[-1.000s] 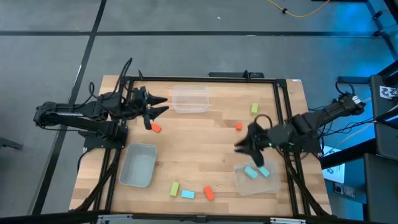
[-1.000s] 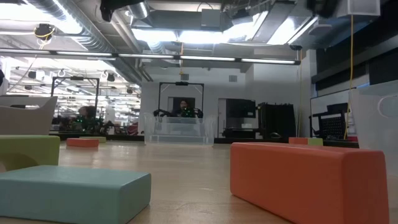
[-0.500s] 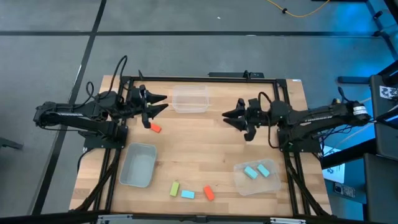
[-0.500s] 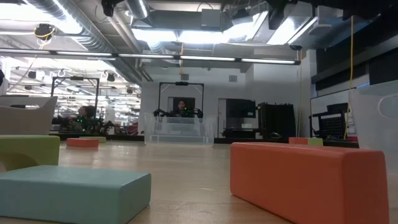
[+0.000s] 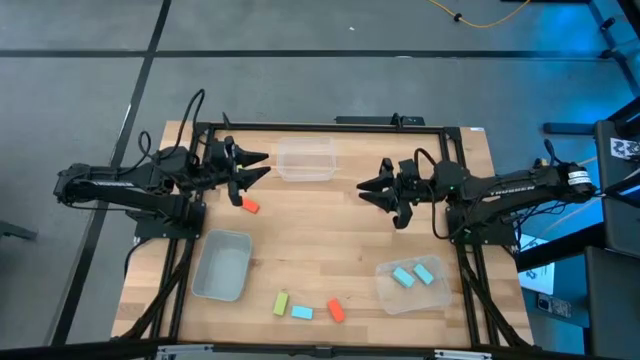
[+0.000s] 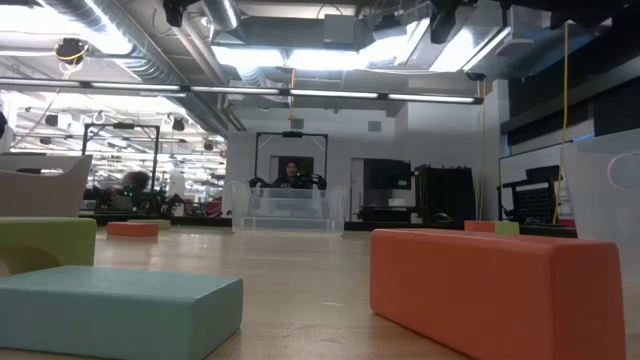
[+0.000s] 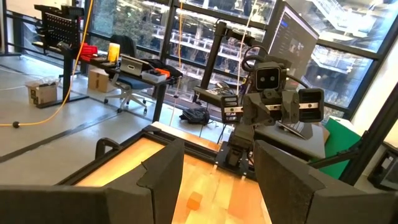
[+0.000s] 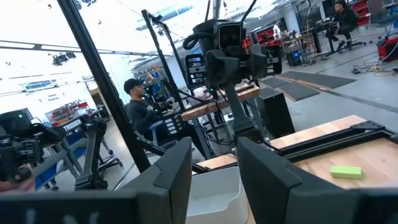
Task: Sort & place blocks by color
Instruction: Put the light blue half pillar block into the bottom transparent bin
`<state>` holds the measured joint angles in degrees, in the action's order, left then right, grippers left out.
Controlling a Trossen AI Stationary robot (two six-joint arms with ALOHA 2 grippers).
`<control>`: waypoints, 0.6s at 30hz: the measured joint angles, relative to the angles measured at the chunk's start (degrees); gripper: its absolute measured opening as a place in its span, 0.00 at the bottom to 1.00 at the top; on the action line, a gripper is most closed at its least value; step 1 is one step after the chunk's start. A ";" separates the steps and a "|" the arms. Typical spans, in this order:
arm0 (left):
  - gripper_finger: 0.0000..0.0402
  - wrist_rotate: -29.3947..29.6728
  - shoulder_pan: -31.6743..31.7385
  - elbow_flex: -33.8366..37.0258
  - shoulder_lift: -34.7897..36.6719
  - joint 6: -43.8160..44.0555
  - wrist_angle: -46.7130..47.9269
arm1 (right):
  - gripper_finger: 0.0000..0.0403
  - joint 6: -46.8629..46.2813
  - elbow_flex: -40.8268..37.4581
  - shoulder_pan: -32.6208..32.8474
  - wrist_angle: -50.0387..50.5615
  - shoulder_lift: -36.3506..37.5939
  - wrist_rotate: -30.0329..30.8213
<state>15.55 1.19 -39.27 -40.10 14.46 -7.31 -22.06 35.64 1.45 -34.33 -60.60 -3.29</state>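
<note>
My left gripper [image 5: 258, 166] is open and empty, hovering at the far left beside a clear bin [image 5: 305, 160]. An orange-red block [image 5: 249, 206] lies on the table just near of it. My right gripper [image 5: 368, 190] is open and empty over the table's middle right, pointing toward the left. A yellow-green block [image 8: 346, 171] lies flat on the table beyond it, and another orange-red block [image 7: 194, 200] lies farther along the table. Two cyan blocks [image 5: 403, 277] [image 5: 424, 271] lie in the near-right clear bin [image 5: 385, 290]. A yellow-green [image 5: 282, 302], a cyan [image 5: 301, 312] and an orange-red block [image 5: 336, 310] lie near the front edge.
A grey-looking bin [image 5: 222, 265] stands at the near left. A dark frame [image 5: 330, 126] runs around the wooden table. In the low view the three front blocks, among them the orange-red one [image 6: 500, 290], loom close. A person [image 8: 134, 99] sits beyond the table.
My right gripper has risen from above the near-right bin and swung toward the far edge and the table's left, turning from pointing down to level; it has since held still. The two cyan blocks have stayed in the bin.
</note>
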 joint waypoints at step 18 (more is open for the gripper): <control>0.47 -16.00 -3.34 -4.31 -9.68 1.86 -0.20 | 0.33 -0.88 0.07 0.00 -0.07 0.00 7.03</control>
<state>-0.45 -2.15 -43.58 -49.77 16.32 -7.51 -22.95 35.70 1.45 -34.39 -60.60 3.74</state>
